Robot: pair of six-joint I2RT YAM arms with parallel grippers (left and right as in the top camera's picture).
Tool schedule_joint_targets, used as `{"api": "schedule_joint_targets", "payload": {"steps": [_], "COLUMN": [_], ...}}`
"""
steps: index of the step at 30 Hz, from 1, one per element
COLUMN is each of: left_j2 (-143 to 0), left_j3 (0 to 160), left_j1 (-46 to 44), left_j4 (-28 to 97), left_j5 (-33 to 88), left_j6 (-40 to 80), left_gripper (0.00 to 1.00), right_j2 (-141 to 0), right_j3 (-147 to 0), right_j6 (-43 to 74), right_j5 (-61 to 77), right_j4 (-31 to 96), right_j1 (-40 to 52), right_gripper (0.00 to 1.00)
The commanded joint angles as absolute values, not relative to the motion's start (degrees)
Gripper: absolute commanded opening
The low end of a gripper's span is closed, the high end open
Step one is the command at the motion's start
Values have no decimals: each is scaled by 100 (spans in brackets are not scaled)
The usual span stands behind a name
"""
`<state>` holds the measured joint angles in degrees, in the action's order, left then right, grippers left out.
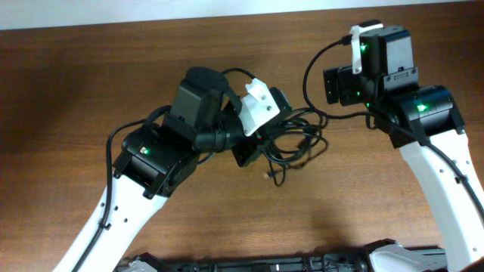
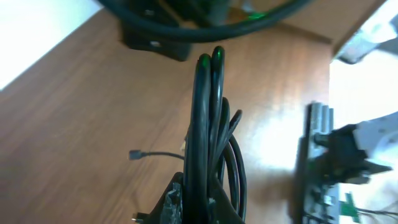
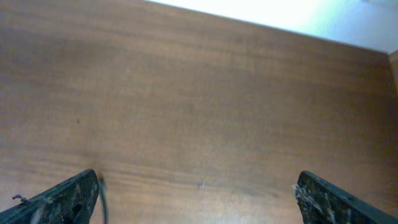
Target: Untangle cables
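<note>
A tangle of thin black cables (image 1: 296,140) is held in the air above the brown table, just right of centre. My left gripper (image 1: 257,145) is at the tangle's left side and is shut on a bundle of several black cable loops (image 2: 208,124), which run straight out between its fingers (image 2: 208,202). A loose cable end with a small plug (image 2: 134,154) lies to the left of the bundle. My right gripper (image 1: 340,85) is above and to the right of the tangle. It is wide open and empty (image 3: 199,193), with a thin cable strand (image 3: 102,202) beside its left finger.
The wooden table (image 1: 91,83) runs back to a pale edge at the far side (image 1: 151,11). The right arm's own black cable (image 1: 311,64) loops near its wrist. A dark rail with hardware (image 1: 287,263) sits along the near edge.
</note>
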<state>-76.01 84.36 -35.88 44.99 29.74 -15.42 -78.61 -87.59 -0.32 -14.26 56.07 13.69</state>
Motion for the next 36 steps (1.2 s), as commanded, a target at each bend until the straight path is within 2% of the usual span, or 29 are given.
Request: {"api": "schedule_joint_targets", "payload": {"steps": [1, 6, 12, 17, 26, 31, 35, 36], "left_j2": [-7518, -7518, -7520, -7518, -7520, -7520, -7520, -7520], "left_j3": [8567, 8567, 8567, 8567, 8567, 8567, 8567, 8567], "left_j1": [-3594, -3535, -3251, -3203, -3203, -3203, -3210, -3210], "left_j4": [4464, 4436, 4320, 3835, 3166, 2912, 2639, 2532], "left_j5": [2093, 1253, 1260, 1271, 1741, 2530, 2961, 3096], "left_j6": [-1431, -770, -228, 139, 132, -130, -189, -189], "left_gripper": [0, 0, 0, 0, 0, 0, 0, 0], "right_j2": [-7900, -7804, -7564, -7314, -6949, -6947, -6947, -6947], "right_j3": [-8851, -8851, -8851, -8851, -8851, -8851, -8851, -8851], "right_j6": [54, 54, 54, 401, 519, 521, 587, 928], "right_j5": [-1321, -880, 163, 287, 563, 624, 1579, 1610], "right_j4": [5815, 5970, 5994, 5986, 6289, 6377, 6300, 6237], "right_j1": [1343, 1343, 1343, 1343, 1343, 1343, 1343, 1343], "right_gripper": [99, 99, 99, 99, 99, 99, 99, 99]}}
